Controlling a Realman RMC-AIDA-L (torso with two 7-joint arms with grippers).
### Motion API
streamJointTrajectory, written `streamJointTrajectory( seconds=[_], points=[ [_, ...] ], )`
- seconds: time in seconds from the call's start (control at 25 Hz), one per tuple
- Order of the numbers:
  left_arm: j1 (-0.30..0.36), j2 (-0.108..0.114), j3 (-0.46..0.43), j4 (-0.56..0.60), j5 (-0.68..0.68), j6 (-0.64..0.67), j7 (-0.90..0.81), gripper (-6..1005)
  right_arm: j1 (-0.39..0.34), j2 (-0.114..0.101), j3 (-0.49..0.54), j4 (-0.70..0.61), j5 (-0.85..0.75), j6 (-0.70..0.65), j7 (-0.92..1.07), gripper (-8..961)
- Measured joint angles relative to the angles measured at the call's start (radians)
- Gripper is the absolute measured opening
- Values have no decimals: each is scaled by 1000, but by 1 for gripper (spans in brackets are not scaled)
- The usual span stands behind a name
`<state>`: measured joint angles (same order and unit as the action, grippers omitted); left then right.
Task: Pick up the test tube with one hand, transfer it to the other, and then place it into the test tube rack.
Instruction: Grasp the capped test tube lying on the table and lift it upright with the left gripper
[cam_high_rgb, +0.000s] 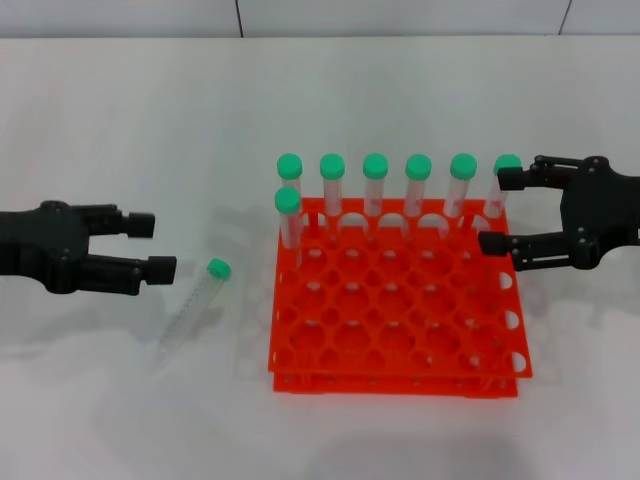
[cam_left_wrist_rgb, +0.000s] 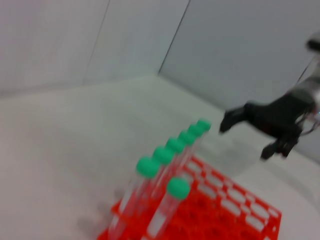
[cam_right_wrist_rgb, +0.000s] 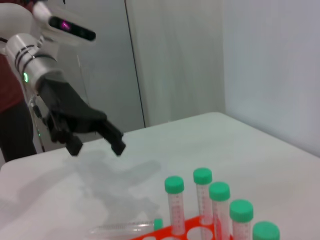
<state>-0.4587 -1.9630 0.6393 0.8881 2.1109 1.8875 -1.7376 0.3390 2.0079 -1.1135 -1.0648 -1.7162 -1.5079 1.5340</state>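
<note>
A clear test tube (cam_high_rgb: 193, 308) with a green cap lies on the white table, left of the orange-red test tube rack (cam_high_rgb: 395, 320). Its cap points toward the rack. My left gripper (cam_high_rgb: 150, 246) hovers open just left of the tube's cap end and holds nothing. My right gripper (cam_high_rgb: 500, 212) stands open at the rack's back right corner, close to the last capped tube, and is also empty. In the right wrist view the lying test tube (cam_right_wrist_rgb: 122, 229) shows low, with the left gripper (cam_right_wrist_rgb: 97, 148) above and beyond it. The left wrist view shows the rack (cam_left_wrist_rgb: 235, 215) and the right gripper (cam_left_wrist_rgb: 245, 140) behind it.
Several green-capped tubes (cam_high_rgb: 375, 185) stand upright along the rack's back row, and one more (cam_high_rgb: 288, 215) stands in the second row at its left end. The rack's other holes hold nothing. A pale wall (cam_high_rgb: 320, 15) bounds the table's far edge.
</note>
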Motion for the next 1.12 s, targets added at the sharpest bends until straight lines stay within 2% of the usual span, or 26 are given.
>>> streamJointTrajectory(
  seconds=[0.28,0.44,0.56,0.64,0.88,0.96,1.12],
  points=[
    [-45,23,-6,1,57,-13,-188,890,0,1,-3,3,25,0,0,857],
    [-68,28,-5,28,132,-26,-287,890,0,2,-6,4,31,3,0,857],
    [-101,28,1,52,258,-39,-341,889,0,2,-8,4,38,5,0,857],
    [-111,28,3,52,279,-39,-345,889,1,2,-8,4,47,7,0,857],
    [-198,28,31,52,466,-39,-368,889,9,1,-11,-1,66,8,0,857],
    [-235,23,64,46,512,-40,-380,889,9,1,-11,0,71,8,0,857],
    [-256,15,147,33,529,-56,-409,890,13,1,-11,2,72,8,0,857]
  ],
)
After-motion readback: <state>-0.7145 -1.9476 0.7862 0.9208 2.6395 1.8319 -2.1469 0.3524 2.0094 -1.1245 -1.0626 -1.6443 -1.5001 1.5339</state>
